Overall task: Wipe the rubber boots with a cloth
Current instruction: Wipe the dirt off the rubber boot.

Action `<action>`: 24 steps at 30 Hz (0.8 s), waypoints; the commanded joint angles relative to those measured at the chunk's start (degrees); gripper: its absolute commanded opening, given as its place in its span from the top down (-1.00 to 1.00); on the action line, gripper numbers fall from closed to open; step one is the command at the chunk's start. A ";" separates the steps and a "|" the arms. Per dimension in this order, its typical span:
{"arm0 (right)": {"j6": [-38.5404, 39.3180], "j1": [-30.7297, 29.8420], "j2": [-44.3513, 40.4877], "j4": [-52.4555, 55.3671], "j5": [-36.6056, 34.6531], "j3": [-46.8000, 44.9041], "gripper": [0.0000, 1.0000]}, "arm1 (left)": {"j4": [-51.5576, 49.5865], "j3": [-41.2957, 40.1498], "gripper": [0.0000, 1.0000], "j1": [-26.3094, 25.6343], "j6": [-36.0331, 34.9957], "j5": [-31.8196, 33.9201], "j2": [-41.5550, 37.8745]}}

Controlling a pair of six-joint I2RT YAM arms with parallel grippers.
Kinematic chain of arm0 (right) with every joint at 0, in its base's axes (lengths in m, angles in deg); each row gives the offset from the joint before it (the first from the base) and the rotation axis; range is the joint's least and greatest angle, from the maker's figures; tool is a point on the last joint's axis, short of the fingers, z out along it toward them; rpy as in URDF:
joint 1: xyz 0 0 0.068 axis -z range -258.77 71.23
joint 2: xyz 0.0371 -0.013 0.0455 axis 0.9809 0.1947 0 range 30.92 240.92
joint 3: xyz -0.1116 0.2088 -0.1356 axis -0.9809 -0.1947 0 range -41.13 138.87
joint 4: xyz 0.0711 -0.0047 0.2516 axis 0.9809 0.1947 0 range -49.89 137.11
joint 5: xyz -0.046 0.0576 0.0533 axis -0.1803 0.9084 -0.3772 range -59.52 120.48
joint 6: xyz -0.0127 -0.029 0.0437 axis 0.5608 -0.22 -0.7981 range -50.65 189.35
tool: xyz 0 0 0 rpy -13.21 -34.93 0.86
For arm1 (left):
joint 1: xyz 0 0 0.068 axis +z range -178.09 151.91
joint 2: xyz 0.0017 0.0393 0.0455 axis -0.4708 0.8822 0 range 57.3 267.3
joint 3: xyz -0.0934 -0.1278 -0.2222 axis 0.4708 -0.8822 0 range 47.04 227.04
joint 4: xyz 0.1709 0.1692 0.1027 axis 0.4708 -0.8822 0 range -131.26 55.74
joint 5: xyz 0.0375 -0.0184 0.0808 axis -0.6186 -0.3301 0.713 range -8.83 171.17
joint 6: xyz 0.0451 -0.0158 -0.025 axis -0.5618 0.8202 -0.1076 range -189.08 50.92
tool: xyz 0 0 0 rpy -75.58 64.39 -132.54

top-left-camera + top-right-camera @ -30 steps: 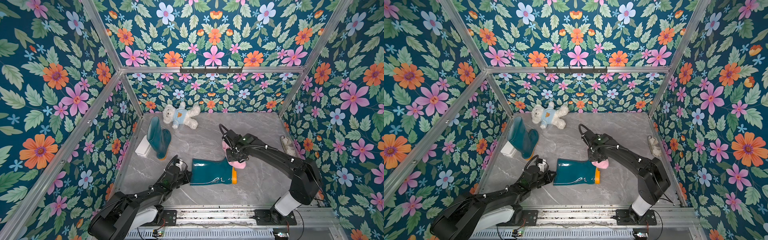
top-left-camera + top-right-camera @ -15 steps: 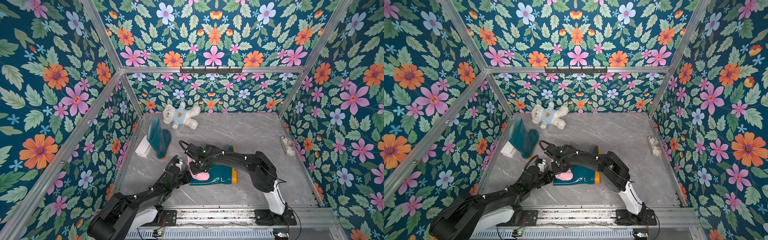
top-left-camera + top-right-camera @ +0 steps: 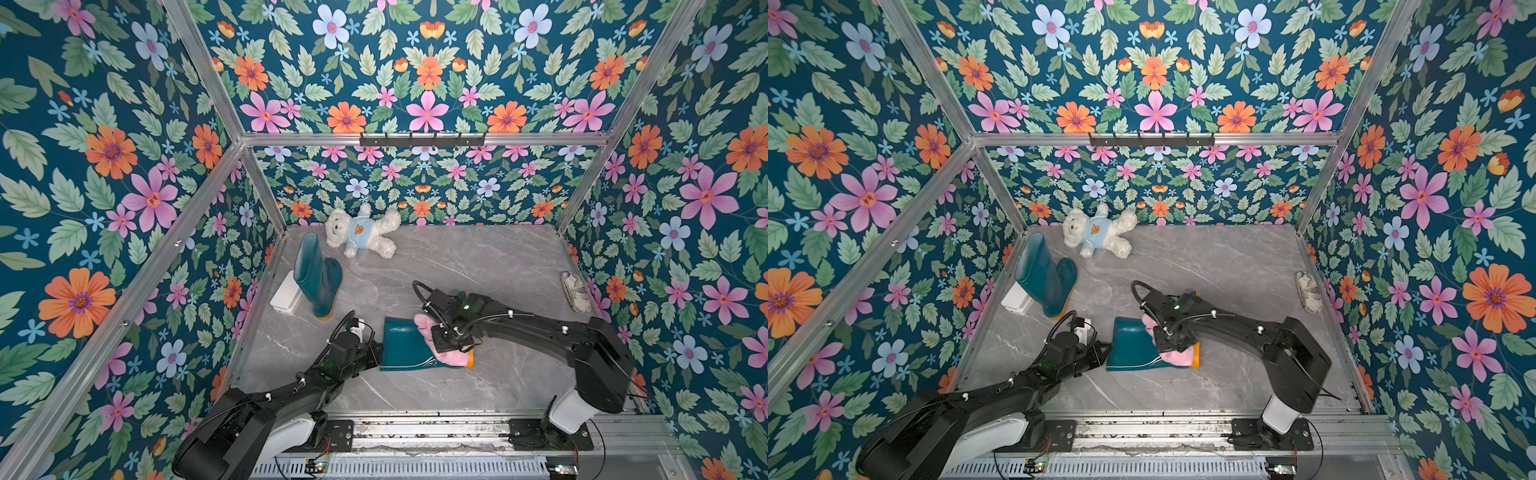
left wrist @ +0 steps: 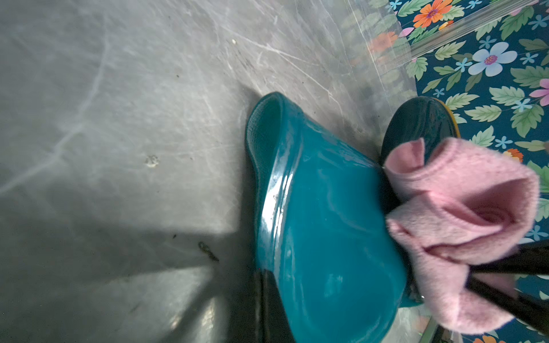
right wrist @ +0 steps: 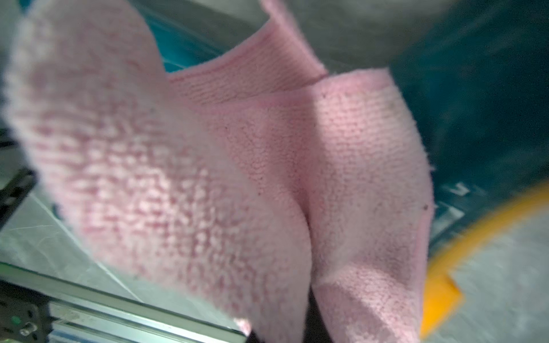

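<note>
Pressure should be kept even as the pink cloth, pinched in the right gripper, is drawn along the lying boot, cuff clamped by the left gripper.

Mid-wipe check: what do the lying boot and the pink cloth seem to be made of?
The lying boot: probably rubber or PVC, glossy teal; bright highlights streak its smooth shaft. The pink cloth: likely microfibre terry, matte and fuzzy; looped pile and a stitched hem show in the right wrist view.
</note>
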 commanded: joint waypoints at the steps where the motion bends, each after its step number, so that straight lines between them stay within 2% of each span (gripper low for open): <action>1: 0.50 4.43 -7.73 5.80 -4.83 -4.18 1.00 | -0.88 0.06 1.00 0.05 -0.20 0.73 -0.16; 4: 1.94 7.45 -12.64 6.20 -5.09 -5.62 1.00 | -0.96 0.07 1.00 0.03 -0.18 0.73 -0.18; 7: 1.40 6.49 -10.69 4.10 -2.77 -3.92 1.00 | -1.14 0.18 1.00 0.06 -0.28 0.73 -0.17; 11: -1.63 -1.65 -0.13 -3.49 0.34 2.22 1.00 | -1.31 0.17 1.00 0.04 -0.21 1.02 -0.26; 17: -3.36 -11.72 21.68 -8.07 6.95 20.87 1.00 | -1.32 0.56 1.00 0.06 -0.46 1.08 0.10; 21: -3.95 -13.80 27.16 -8.10 9.21 26.28 1.00 | -1.40 0.37 1.00 0.06 -0.46 1.26 -0.31; 24: -4.44 -13.74 25.28 -8.09 8.94 22.80 1.00 | -1.24 0.23 1.00 0.03 -0.46 1.26 -0.40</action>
